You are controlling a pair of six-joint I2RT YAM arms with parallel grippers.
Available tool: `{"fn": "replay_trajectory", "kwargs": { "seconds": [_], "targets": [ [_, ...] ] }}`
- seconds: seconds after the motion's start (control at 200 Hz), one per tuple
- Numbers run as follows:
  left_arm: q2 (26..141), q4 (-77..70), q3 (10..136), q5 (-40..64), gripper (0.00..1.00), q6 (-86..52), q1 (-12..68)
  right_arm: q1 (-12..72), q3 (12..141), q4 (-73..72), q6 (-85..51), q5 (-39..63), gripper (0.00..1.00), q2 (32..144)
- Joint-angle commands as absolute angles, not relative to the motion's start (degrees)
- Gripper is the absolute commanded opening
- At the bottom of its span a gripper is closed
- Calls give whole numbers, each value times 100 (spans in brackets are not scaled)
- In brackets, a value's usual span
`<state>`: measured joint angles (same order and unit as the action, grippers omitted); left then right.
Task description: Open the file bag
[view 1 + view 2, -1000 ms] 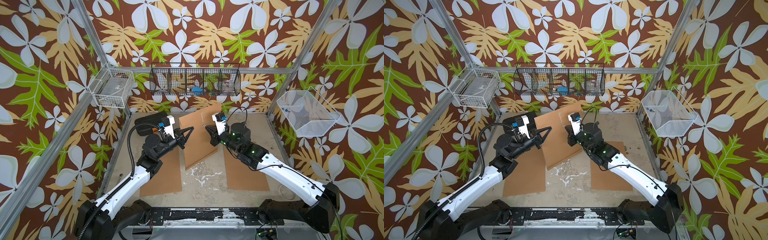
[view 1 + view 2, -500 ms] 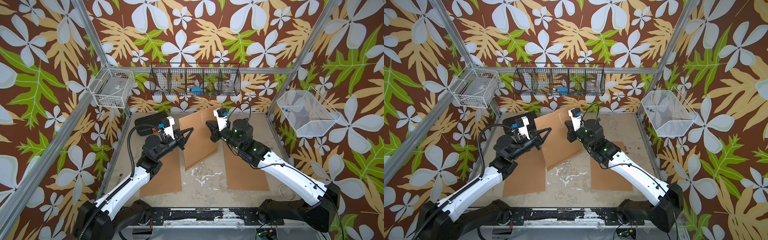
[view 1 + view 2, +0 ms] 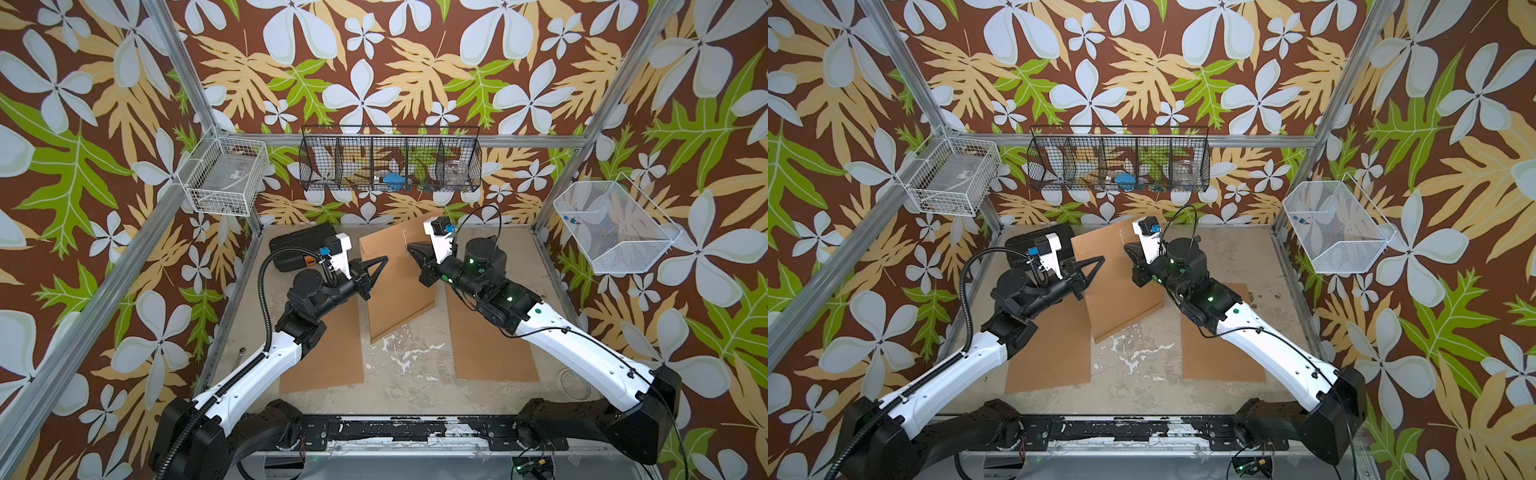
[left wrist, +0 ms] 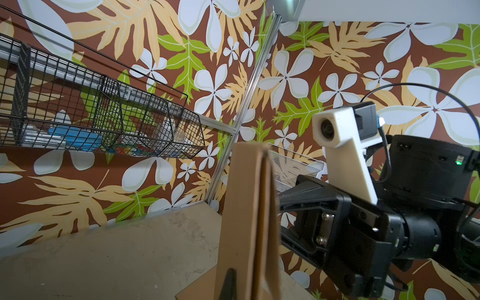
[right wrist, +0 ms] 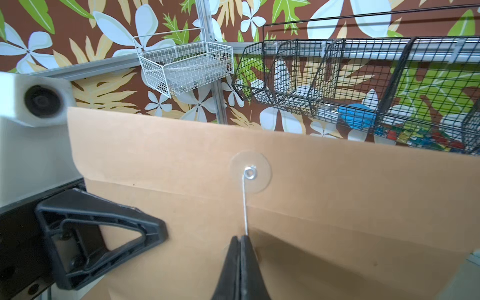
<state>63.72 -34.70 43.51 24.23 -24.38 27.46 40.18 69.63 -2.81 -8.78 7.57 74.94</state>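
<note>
The file bag [image 3: 399, 286] [image 3: 1121, 286] is a brown paper envelope held up tilted over the middle of the table. My left gripper [image 3: 383, 261] [image 3: 1099, 260] is shut on its left edge; in the left wrist view the file bag [image 4: 244, 207] shows edge-on, with one black finger [image 4: 228, 283] against it. The flap is folded over the front and carries a clear washer with a metal eyelet [image 5: 250, 172]. A white string [image 5: 244, 205] runs from the eyelet into my right gripper [image 5: 240, 239] [image 3: 410, 248], which is shut on it.
Two flat brown sheets [image 3: 328, 353] [image 3: 490, 345] lie on the table under the arms. A black device [image 3: 297, 249] sits at the back left. A black wire basket [image 3: 390, 166], a white wire basket [image 3: 226, 176] and a white mesh basket [image 3: 611, 226] hang on the walls.
My right gripper has shifted slightly towards the back with the string in it. The left gripper and the file bag have stayed nearly still.
</note>
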Motion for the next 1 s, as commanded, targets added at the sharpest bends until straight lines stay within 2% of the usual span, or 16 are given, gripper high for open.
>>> {"fn": "replay_trajectory", "kwargs": {
  "seconds": [0.0, 0.576, 0.996],
  "targets": [
    [6407, -3751, 4342, 2421, 0, -2483, 2751, 4021, 6996, -376, -914, 935, 0, 7462],
    [6469, -3961, 4368, 2356, 0, -2609, 2751, 4035, 6867, -445, -1107, 1559, 0, 7471],
    [6470, -4271, 4364, 2209, 0, -2786, 2751, 4125, 6570, -415, -1178, 1556, 0, 7445]
  ]
}}
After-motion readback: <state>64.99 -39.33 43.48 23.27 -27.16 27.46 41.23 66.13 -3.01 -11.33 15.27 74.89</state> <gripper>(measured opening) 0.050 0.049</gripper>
